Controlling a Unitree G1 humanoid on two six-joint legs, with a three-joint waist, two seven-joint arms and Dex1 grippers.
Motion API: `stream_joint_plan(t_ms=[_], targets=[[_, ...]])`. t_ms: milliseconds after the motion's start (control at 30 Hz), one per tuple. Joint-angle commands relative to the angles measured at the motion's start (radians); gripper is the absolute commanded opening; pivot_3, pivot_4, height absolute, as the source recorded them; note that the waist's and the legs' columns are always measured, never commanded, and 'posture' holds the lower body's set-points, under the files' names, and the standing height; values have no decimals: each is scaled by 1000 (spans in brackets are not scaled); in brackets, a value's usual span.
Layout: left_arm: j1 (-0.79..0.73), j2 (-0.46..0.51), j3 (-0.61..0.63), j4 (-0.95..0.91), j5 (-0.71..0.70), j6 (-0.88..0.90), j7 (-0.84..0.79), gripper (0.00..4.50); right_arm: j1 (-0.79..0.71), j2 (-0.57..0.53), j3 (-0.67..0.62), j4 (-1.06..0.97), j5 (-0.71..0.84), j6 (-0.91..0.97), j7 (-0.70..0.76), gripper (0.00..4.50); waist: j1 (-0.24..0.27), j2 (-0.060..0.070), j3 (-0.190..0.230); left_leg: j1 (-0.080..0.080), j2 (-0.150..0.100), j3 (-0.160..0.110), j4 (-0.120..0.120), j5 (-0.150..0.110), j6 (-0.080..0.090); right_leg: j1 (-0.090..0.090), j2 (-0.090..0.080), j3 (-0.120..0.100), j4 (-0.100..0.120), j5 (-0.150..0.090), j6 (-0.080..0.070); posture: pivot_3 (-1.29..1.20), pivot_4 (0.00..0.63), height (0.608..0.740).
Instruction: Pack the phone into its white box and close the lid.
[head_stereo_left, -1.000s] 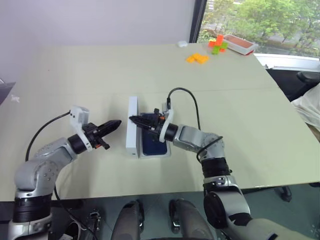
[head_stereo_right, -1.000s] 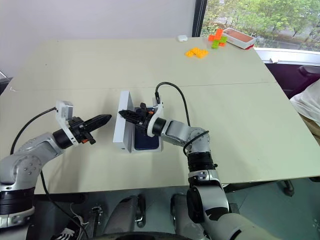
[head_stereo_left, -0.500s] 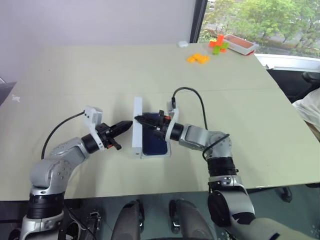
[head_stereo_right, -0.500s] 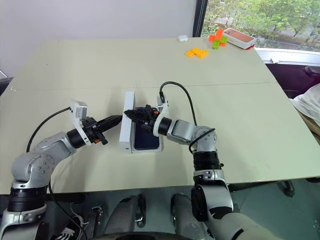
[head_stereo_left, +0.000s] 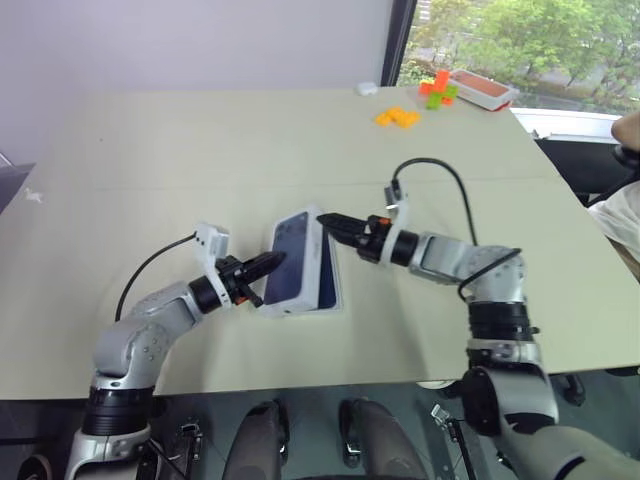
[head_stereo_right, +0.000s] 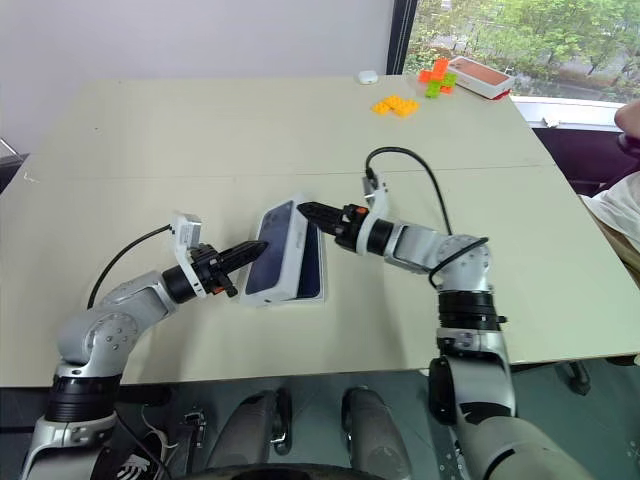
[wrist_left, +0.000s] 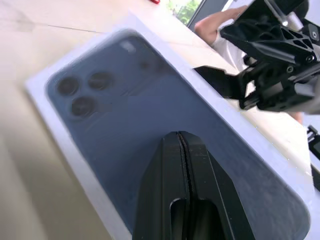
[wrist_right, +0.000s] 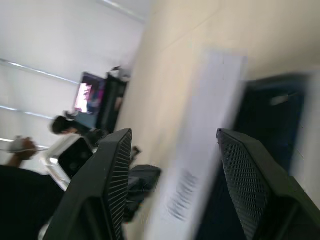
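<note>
White and printed with a dark blue phone picture, the lid (head_stereo_left: 293, 262) leans tilted over the white box (head_stereo_left: 328, 290), which lies flat on the tabletop (head_stereo_left: 200, 150) with the dark phone (head_stereo_right: 311, 268) inside it. The left end effector (head_stereo_left: 272, 262), its fingers pressed together, touches the lid's printed face with its tip. The right end effector (head_stereo_left: 330, 222), fingers spread apart and holding nothing, hangs just beside the lid's raised upper edge on the opposite side. Well beyond both end effectors, orange blocks (head_stereo_left: 396, 117) and a red tray (head_stereo_left: 482, 88) sit near the tabletop's far edge.
</note>
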Motion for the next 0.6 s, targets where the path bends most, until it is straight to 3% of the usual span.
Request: stream_joint_plan(t_ms=[33, 200, 333, 433, 533, 600], targets=[[-24, -22, -22, 10, 23, -36, -1, 0, -65, -45, -39, -23, -21, -15, 61, 2808, 0, 0, 0, 0, 0, 0, 0, 0, 0, 0, 0, 0, 0, 0, 0, 0, 150, 740], [-13, -43, -10, 30, 32, -43, 11, 0, -56, -74, 16, -58, -142, -59, 132, 2808, -7, 0, 0, 0, 1, 0, 0, 0, 0, 0, 1, 1, 1, 0, 1, 0, 150, 740], [-18, -9, 65, 4, -5, -13, 36, 0, -21, -110, 158, -165, -377, -244, 234, 2808, -6, 0, 0, 0, 2, 0, 0, 0, 0, -1, 2, 1, 1, 1, 1, 0, 150, 740], [-24, 22, 119, -16, -39, 13, 53, 0, -3, -99, 177, -195, -459, -353, 293, 2808, -6, 0, 0, 0, 2, 1, 1, 0, 0, -1, 2, 1, 1, 1, 2, 0, 150, 740], [13, 108, 143, -36, -4, 1, 22, 0, 49, -167, 329, -257, -649, -469, 382, 1883, -2, -1, 0, 0, 1, 1, 1, 0, 0, 0, 1, 1, 1, 1, 2, 0, 150, 740], [46, 162, 136, -40, 27, -10, 4, 0, 62, -183, 386, -287, -723, -521, 420, 845, -3, 0, 0, 0, 1, 1, 1, 0, 0, 0, 1, 1, 0, 1, 2, 0, 150, 740]])
